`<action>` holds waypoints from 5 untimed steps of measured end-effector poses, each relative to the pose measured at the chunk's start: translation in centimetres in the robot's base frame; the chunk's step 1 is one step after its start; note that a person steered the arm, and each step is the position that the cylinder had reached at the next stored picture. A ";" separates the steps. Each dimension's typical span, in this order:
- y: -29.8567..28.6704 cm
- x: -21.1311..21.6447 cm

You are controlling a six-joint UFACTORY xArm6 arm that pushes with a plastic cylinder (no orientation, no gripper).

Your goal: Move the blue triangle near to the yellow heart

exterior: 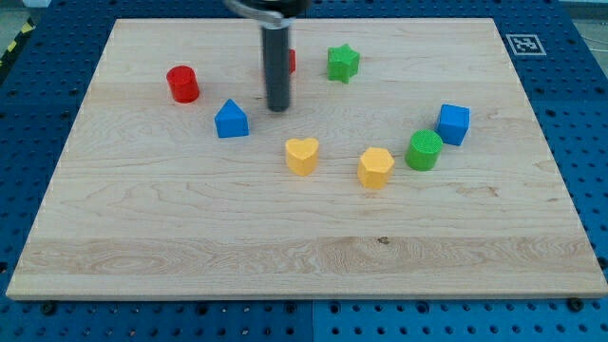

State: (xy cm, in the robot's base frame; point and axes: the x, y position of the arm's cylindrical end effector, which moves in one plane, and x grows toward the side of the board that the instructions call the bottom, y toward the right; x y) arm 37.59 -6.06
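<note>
Blue triangle (231, 120) sits just left of our tip (277, 108) | yellow heart (302, 156) below-right of tip | no fingers on our rod, so none to see.

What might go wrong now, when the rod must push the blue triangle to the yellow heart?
1. My tip stands just to the view's right of the blue triangle, on the heart's side; a push from here would likely send it away from the yellow heart.
2. A red block sits partly hidden behind the rod; going round may knock it.
3. A hard push could shove the heart toward the yellow block.
</note>
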 end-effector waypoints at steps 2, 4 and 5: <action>-5.7 0.0; -6.9 0.4; -6.9 1.3</action>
State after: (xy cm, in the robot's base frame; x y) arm 38.85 -12.98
